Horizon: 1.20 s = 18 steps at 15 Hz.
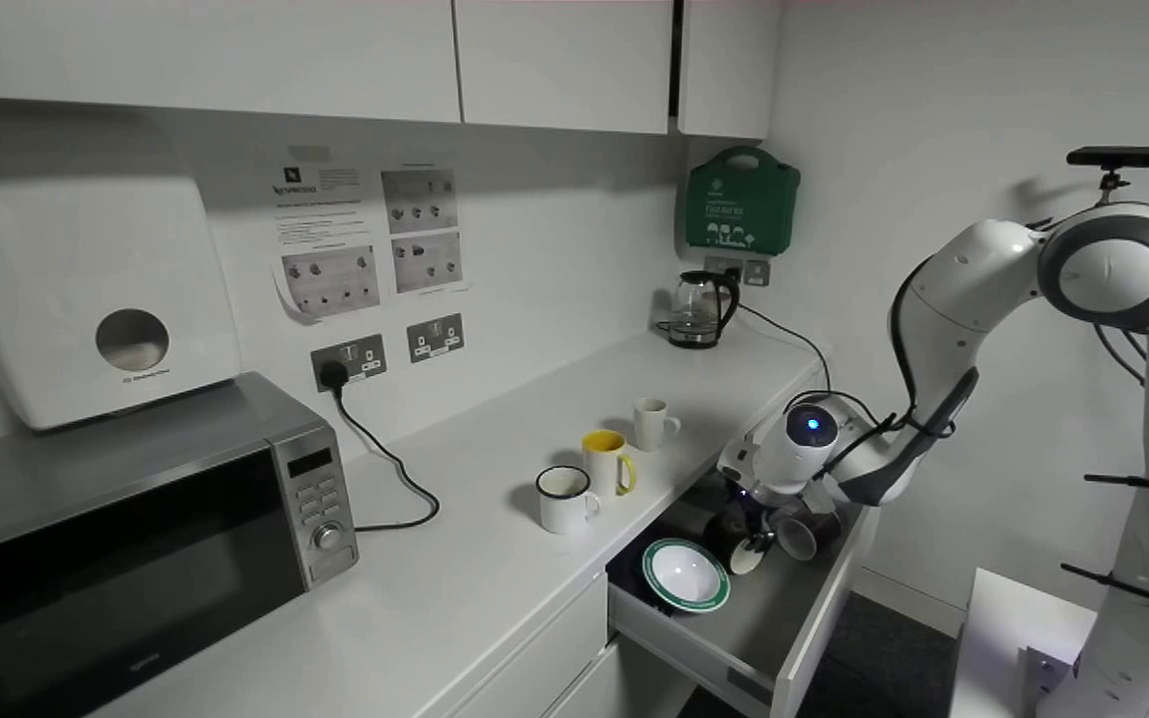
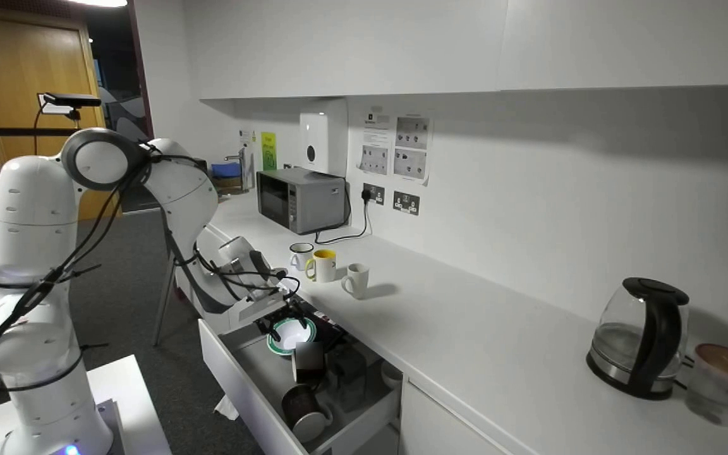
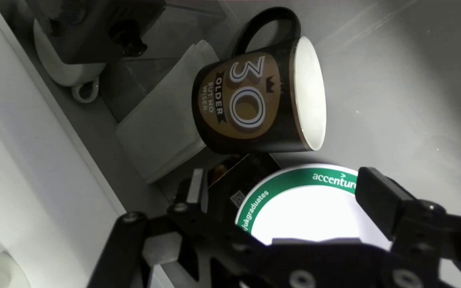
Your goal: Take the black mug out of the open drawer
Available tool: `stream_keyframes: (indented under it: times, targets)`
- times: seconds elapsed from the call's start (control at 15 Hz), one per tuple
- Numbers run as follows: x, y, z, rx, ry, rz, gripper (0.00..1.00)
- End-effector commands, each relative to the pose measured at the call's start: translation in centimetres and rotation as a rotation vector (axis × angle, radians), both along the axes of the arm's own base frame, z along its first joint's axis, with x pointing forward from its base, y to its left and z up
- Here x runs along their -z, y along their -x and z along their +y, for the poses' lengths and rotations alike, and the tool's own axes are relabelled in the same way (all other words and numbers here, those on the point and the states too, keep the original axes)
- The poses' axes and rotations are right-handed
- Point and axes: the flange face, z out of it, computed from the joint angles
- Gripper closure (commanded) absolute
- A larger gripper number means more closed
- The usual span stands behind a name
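Observation:
The black mug lies on its side in the open drawer. In the wrist view it has a "30" print, its handle is at the top and its pale inside faces right. It also shows in both exterior views, beside the bowl. The drawer has grey sides and a white front; it also shows in an exterior view. My gripper is open and empty, above the bowl and apart from the mug. It reaches into the drawer in both exterior views.
A green-rimmed bowl lies under the fingers, with a dark box beside it. Another dark mug lies in the drawer. The counter edge borders the drawer. A white mug, a yellow-lined mug and a plain cup stand there.

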Motion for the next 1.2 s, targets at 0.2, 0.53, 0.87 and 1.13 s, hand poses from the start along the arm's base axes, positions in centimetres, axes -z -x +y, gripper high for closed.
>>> stream_keyframes:
  times: [0.2, 0.53, 0.87, 1.13]
  targets:
    - [1.5, 0.4, -0.8, -0.049, 0.008, -0.003, 0.0]
    - [2.3, 0.3, -1.6, -0.083, 0.042, 0.002, 0.0]
    - [2.7, -0.5, -1.9, -0.113, 0.062, -0.014, 0.0]
    - [3.6, -0.9, -1.9, -0.133, 0.072, -0.019, 0.0]
